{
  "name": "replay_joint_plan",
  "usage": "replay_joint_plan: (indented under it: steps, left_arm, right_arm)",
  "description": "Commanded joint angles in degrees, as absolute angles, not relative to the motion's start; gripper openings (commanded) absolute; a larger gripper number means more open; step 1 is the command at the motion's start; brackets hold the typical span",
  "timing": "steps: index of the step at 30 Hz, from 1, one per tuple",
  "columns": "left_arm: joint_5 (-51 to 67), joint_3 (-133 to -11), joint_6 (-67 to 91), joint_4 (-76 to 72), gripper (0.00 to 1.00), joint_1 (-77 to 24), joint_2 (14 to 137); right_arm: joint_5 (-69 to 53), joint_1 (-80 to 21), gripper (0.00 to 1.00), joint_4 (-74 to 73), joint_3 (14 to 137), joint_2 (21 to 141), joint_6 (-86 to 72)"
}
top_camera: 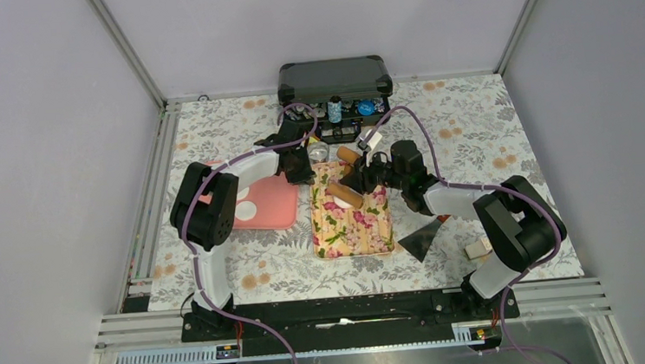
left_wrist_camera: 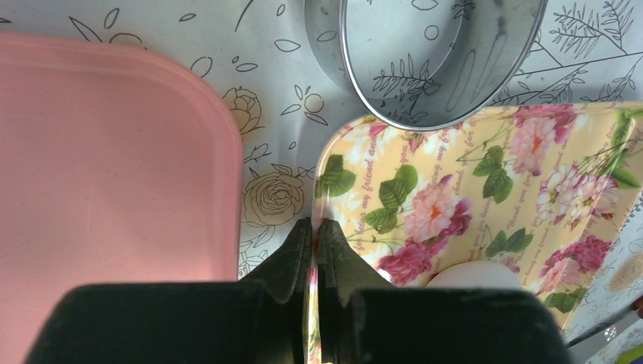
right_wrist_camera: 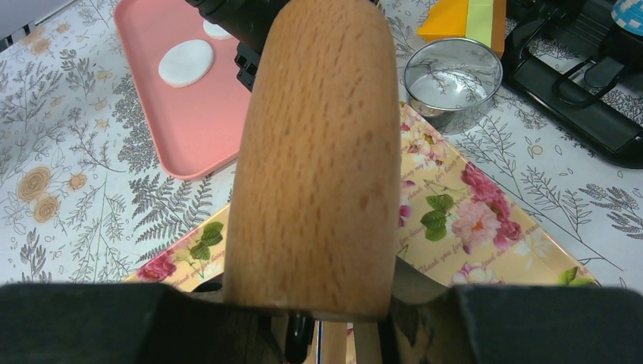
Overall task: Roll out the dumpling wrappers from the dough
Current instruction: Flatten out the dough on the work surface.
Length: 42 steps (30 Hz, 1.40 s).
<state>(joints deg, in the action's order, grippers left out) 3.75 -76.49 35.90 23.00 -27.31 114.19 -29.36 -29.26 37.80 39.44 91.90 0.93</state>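
Now: tabletop (top_camera: 489, 134) under matte floral-print cloth; plain grey walls (top_camera: 36, 126), alu frame posts (top_camera: 131, 54). L gripper (left_wrist_camera: 315, 235) jaws together, nipping corner rim of glossy rose-print tray (left_wrist_camera: 455, 174). Soft rounded white dough lump (left_wrist_camera: 474, 273) sits on that tray, nr gripper. R gripper (top_camera: 364, 179) clamped on smooth cylindrical wooden rolling pin (right_wrist_camera: 318, 152). Thin flat dumpling wrappers (right_wrist_camera: 186, 62) lie on pink tray (right_wrist_camera: 197, 121). Round shiny tin (right_wrist_camera: 453, 76) just beyond floral tray.

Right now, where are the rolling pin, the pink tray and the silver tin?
rolling pin (right_wrist_camera: 318, 152), right wrist view, middle of its wooden barrel.
pink tray (left_wrist_camera: 114, 167), left wrist view, bare part of its floor.
silver tin (right_wrist_camera: 453, 121), right wrist view, its near outer wall.
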Motion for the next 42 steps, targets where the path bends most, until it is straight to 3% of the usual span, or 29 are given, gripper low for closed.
replay_joint_plan:
  steps: [1, 42]
  left_arm:
    - [1.5, -74.6, 36.2, 23.1, 0.00, -27.2, 116.8]
    - [2.2, -74.6, 36.4, 23.2, 0.00, -27.2, 116.8]
  right_arm:
    - [-29.1, -31.2, 0.00, 19.9, 35.4, 96.4, 0.8]
    - [-34.1, -32.2, 0.00, 18.7, 36.6, 94.4, 1.3]
